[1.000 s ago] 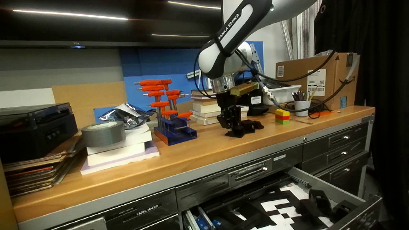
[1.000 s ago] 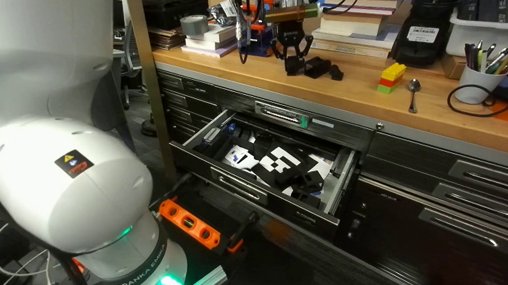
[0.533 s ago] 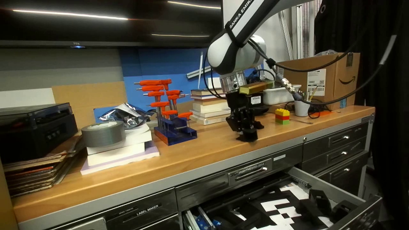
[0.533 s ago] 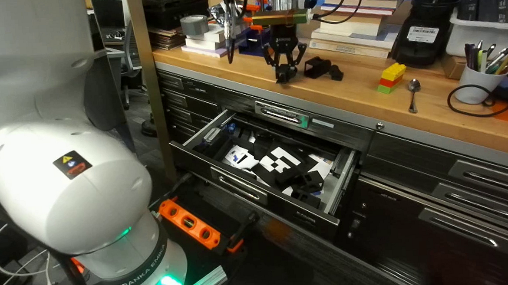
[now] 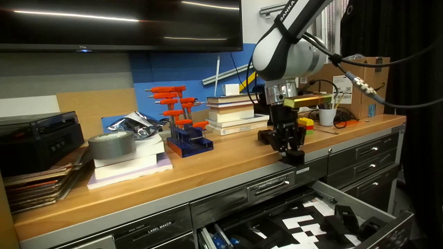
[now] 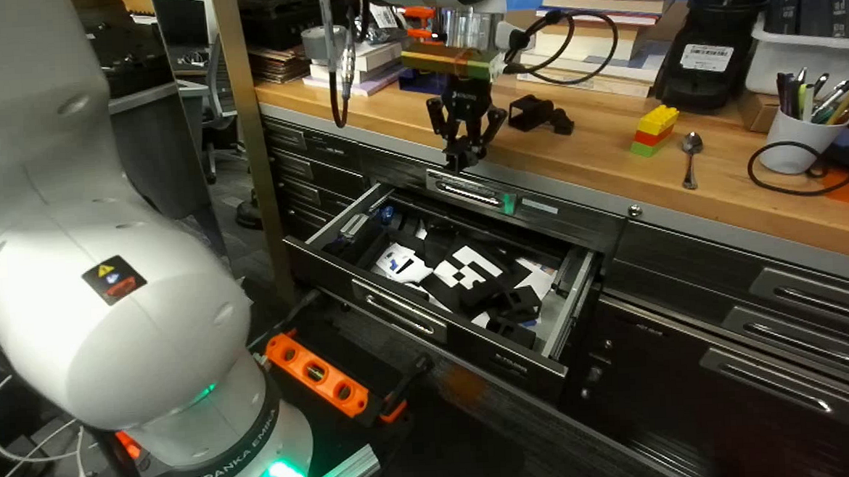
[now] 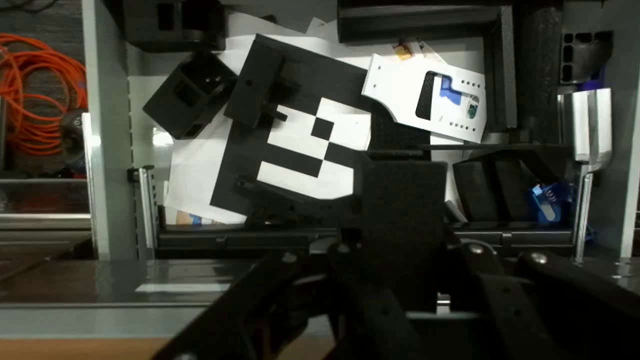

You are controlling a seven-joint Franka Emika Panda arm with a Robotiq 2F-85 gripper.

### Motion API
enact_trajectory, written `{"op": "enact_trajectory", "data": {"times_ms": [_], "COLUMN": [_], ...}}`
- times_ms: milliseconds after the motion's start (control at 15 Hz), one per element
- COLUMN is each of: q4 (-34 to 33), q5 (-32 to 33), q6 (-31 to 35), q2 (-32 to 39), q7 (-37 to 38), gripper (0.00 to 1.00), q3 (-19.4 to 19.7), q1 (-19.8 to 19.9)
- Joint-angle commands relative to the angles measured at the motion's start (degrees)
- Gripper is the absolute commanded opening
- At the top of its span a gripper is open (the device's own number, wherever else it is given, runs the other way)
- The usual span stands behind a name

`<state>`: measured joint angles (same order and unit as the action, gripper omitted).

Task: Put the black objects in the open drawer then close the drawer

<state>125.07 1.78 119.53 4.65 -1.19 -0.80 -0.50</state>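
Drawer (image 6: 473, 341) out past counter edge (image 5: 221, 173); end effector (image 6: 465, 150) clamped on blk piece (image 5: 293, 157) nr edge.

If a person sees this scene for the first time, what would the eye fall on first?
Probably the orange-handled tools, standing in a blue holder on the wooden bench. Next, perhaps, the open drawer below, with a black-and-white pattern inside, and the claw holding a black piece near the bench's front edge.
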Motion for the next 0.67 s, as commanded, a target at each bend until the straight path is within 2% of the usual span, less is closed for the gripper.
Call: {"op": "enact_trajectory", "data": {"times_ms": [0, 200, 333, 600], "q4": [6.87, 8.4, 9.16, 9.94], "q5": [-6.83, -11.1, -11.63, -7.93], "q6": [10.31, 16.63, 19.28, 20.57], "q2": [-2.37, 0.22, 1.75, 4.54], "q7": [0.09, -1.28, -0.31, 4.56], "gripper": [0.26, 0.26, 0.26, 0.26], "q3": [1.47, 2.55, 3.05, 4.18], "q1": [1.8, 3.05, 3.54, 3.52]}}
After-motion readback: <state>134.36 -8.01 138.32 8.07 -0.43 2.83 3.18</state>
